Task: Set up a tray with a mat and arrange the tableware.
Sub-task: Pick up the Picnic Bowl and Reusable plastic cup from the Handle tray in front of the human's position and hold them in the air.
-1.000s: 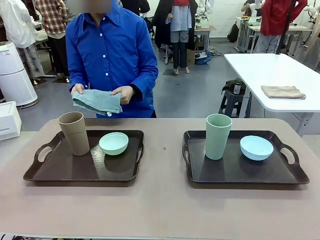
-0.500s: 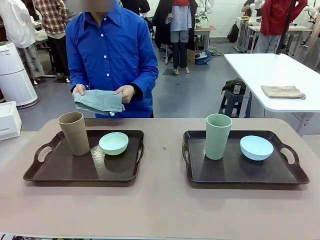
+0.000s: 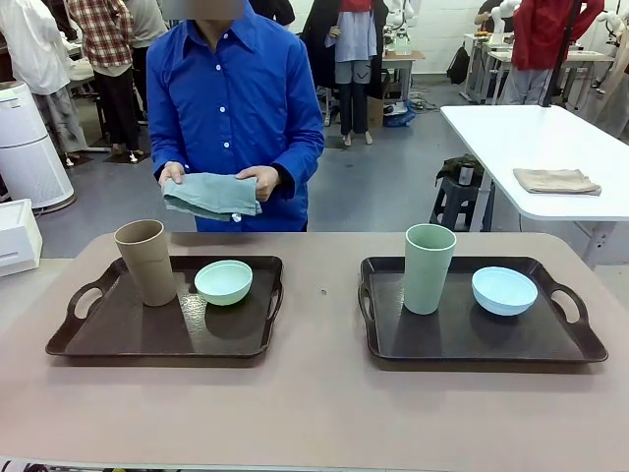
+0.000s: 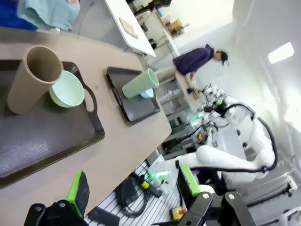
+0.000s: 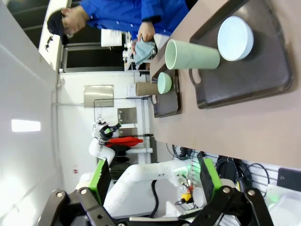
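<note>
From the front, a person across the bench (image 3: 314,413) holds a folded grey-green cloth (image 3: 209,195) at waist height beyond its far edge, a hand (image 3: 173,178) at one end and a second hand (image 3: 261,182) at the other. I take it for the mat, kept in the air because both trays are occupied. The left tray (image 3: 118,334) carries a tan cup (image 3: 145,262) with a mint bowl (image 3: 223,281) just beside it. The right tray (image 3: 462,344) carries a green cup (image 3: 429,267) and a blue bowl (image 3: 504,290), near but apart. All stand upright. In the left wrist view, the left claw (image 4: 133,186) hangs off the bench's near side, jaws spread wide and holding nothing, facing the tan cup's tray. In the right wrist view, the right claw (image 5: 155,176) is likewise wide open and empty, back from the bench, probably waiting until the dishes must be lifted clear for the mat.
</note>
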Robot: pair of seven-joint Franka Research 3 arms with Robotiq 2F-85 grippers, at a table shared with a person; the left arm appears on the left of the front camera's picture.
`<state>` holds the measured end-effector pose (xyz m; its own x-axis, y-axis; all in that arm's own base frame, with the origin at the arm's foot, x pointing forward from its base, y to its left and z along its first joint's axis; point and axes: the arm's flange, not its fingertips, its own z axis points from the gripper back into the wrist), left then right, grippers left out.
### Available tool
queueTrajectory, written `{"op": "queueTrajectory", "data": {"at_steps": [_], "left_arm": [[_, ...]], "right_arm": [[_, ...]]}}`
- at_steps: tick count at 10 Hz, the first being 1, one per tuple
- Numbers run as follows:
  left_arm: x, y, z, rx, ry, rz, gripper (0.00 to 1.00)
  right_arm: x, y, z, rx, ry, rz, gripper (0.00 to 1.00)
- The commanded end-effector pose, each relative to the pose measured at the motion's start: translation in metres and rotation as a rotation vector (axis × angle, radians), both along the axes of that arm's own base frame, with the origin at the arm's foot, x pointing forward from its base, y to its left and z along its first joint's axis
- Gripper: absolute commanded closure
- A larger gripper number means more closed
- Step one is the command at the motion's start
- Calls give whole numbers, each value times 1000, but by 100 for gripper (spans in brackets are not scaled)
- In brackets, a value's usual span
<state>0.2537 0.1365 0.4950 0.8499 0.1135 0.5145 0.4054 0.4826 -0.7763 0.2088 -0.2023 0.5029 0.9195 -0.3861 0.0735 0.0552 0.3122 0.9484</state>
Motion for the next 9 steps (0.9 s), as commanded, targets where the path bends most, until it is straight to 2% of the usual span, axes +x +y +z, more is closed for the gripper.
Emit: {"op": "queueTrajectory", "data": {"at_steps": [1, 3, 5, 7, 9], "left_arm": [[-1, -2, 14, 198, -131, -59, 0], [3, -14, 40, 457, -227, -85, 0], [16, -24, 72, 620, -316, -178, 0], [36, -29, 98, 707, -430, -316, 0], [55, -28, 102, 777, -451, -382, 0]], "right_arm": [[2, 20, 25, -109, -120, 24, 0], [7, 67, 73, -287, -210, 58, 0], [15, 139, 114, -466, -298, 168, 0], [29, 225, 129, -617, -410, 299, 0], [47, 302, 125, -742, -454, 389, 0]]}}
